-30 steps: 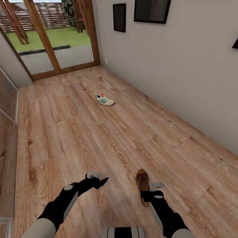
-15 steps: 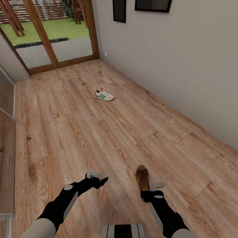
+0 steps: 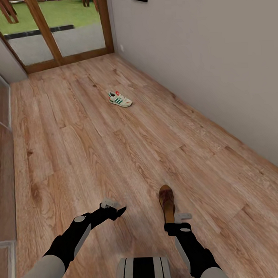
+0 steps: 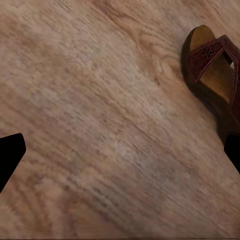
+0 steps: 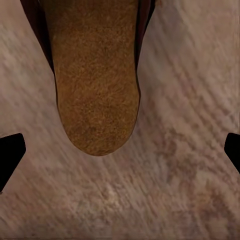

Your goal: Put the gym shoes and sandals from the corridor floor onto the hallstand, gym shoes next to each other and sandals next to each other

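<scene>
**Corridor floor: one sandal at the right arm, one gym shoe far ahead**

Corridor floor [image 3: 95, 156]: light wood planks, running from the robot's base toward a wood-framed glass door [image 3: 51, 42] at the far end; grey wall [image 3: 200, 64] bounding the right side.

Sandal [image 3: 166, 203]: dark brown, lying flat on the floor just ahead of the right arm, long axis pointing away from the robot. Showing in the right wrist view [image 5: 95, 75] as a tan suede-like footbed with a rounded end and a dark rim, between the two finger tips, nearer the left one, but not touching either. Appearing also in the left wrist view [image 4: 216, 75], off to one side, strap with a cut-out pattern crossing the footbed.

Gym shoe [image 3: 120, 99]: cream with green stripes and a red tab, resting on the floor well ahead, nearer the right wall, well apart from the sandal.

Left gripper [image 3: 117, 211]: hanging above bare floor left of the sandal, jaws spread wide, holding nothing.

Right gripper [image 3: 178, 217]: hovering directly behind the sandal, jaws spread wide, gripping nothing.
</scene>
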Controlling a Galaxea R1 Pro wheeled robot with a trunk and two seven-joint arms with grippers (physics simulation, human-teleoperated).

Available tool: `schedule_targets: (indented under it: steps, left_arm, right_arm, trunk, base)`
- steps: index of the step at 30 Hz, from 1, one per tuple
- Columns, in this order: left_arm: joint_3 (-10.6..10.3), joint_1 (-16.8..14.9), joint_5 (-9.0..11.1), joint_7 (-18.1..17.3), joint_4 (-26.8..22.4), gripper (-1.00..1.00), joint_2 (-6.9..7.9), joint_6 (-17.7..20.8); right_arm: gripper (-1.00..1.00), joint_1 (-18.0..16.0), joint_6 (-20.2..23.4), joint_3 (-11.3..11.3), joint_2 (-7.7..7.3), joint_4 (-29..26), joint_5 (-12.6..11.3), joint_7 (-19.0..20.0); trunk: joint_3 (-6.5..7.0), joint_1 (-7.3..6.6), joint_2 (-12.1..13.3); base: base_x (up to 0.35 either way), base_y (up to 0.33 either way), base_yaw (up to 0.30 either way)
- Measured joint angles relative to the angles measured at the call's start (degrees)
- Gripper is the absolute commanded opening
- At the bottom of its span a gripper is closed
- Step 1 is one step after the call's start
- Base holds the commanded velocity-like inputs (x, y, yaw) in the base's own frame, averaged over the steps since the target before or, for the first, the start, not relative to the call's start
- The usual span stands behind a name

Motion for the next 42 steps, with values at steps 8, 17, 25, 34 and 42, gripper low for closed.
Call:
schedule_targets:
  steps: [8,17,25,34,42]
  left_arm:
    - [-0.02,0.05,-0.04,0.0,0.0,1.0,0.0,-0.06]
    - [-0.03,0.07,0.0,0.0,-0.02,1.0,0.0,-0.08]
    - [0.03,0.07,0.09,0.0,-0.05,1.0,0.02,-0.08]
    - [0.04,0.07,0.17,0.0,-0.08,1.0,0.07,-0.08]
    - [0.04,0.07,0.18,0.0,-0.03,1.0,0.02,-0.08]
  right_arm:
    - [1.0,0.0,-1.47,0.28,0.0,0.01,0.06,0.12]
    - [1.0,0.0,-6.29,0.41,0.0,-0.24,0.17,0.31]
    - [1.0,-0.01,-7.97,3.31,0.06,-0.29,0.24,0.54]
    - [1.0,-0.01,-8.11,3.66,0.07,-0.56,0.13,0.44]
    - [1.0,-0.01,-10.46,3.52,0.07,-0.59,0.02,0.41]
  trunk:
    - [-0.96,0.07,-0.04]
    - [-1.0,0.07,-0.04]
    - [-1.01,0.07,-0.04]
    - [-1.01,0.07,-0.04]
    - [-1.01,0.07,-0.04]
  base:
    - [0.0,0.0,0.0]
    - [0.0,0.0,0.0]
    - [0.0,0.0,0.0]
    - [0.0,0.0,0.0]
    - [0.0,0.0,0.0]
